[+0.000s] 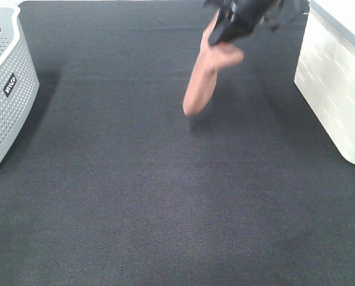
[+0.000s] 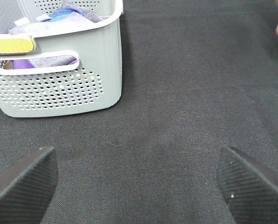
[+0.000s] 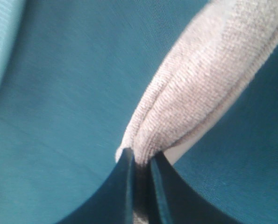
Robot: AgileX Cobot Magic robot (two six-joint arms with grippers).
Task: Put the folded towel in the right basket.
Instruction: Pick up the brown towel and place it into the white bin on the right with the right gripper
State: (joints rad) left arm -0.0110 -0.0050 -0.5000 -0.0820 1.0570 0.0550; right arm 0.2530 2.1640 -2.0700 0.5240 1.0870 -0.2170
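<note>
The folded towel (image 1: 204,74) is salmon pink and hangs in the air above the dark cloth at the top middle of the exterior view. My right gripper (image 1: 222,37) is shut on its upper end. In the right wrist view the towel (image 3: 209,88) looks grey and is pinched between the two fingertips of the right gripper (image 3: 142,161). The right basket (image 1: 338,83) is white and stands at the right edge, to the right of the towel. My left gripper (image 2: 139,179) is open and empty over the dark cloth; it is out of the exterior view.
A grey perforated basket (image 1: 4,89) stands at the left edge; the left wrist view shows it (image 2: 59,88) holding several cloths. The dark cloth (image 1: 165,196) covers the table top.
</note>
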